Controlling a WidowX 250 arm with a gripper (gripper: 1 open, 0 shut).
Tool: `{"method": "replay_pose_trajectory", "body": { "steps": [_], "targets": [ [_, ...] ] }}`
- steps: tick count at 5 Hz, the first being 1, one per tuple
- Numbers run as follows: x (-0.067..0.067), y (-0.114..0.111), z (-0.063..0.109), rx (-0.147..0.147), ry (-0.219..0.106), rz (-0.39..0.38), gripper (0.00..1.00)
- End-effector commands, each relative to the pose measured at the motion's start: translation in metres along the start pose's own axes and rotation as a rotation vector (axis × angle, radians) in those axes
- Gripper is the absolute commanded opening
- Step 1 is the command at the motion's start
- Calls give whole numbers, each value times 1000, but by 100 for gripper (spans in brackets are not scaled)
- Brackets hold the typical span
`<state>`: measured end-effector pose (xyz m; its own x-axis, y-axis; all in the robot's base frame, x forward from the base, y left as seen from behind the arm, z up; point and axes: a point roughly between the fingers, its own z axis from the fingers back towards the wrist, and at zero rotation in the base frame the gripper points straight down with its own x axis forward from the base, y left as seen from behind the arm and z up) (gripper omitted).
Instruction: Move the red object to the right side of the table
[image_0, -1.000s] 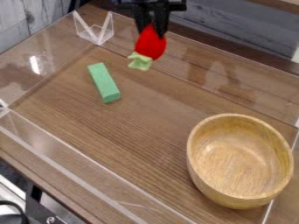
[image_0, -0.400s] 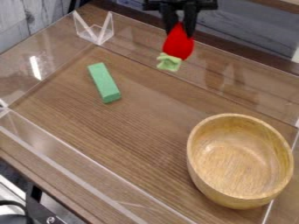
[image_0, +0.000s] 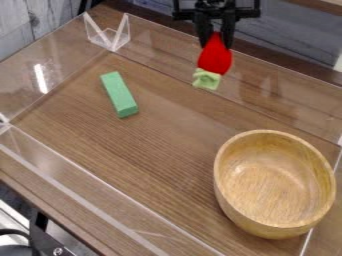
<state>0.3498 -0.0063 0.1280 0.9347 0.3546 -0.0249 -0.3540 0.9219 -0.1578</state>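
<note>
Red object (image_0: 214, 57) pinched by claw (image_0: 215, 40) (closed tight).

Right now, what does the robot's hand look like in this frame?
Only the lower part of the hand shows at the top edge: a black, angular body with thin dark fingers reaching downward. No cables, markings or labels can be made out at this picture size.

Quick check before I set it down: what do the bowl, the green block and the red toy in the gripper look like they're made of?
Bowl: likely wood, pale with visible grain, satin finish. Green block: probably painted wood or plastic, flat uniform colour, matte. Red toy hanging in the gripper: looks like soft plush or felt, bright with a light-green base; can't tell which.
</note>
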Motion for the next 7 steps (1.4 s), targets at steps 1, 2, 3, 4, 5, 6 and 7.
{"method": "replay_pose_trajectory", "body": {
  "steps": [1, 2, 3, 4, 5, 6, 7],
  "targets": [
    [-3, -11, 6, -8, -40, 29, 0],
    [-2, -19, -2, -7, -43, 59, 0],
    [5, -23, -8, -12, -52, 97, 0],
    [17, -23, -10, -19, -62, 109, 0],
    [20, -19, -13, -24, -74, 127, 0],
    [7, -46, -17, -23, -64, 48, 0],
    [-3, -72, -33, -4, -43, -16, 0]
  ]
}}
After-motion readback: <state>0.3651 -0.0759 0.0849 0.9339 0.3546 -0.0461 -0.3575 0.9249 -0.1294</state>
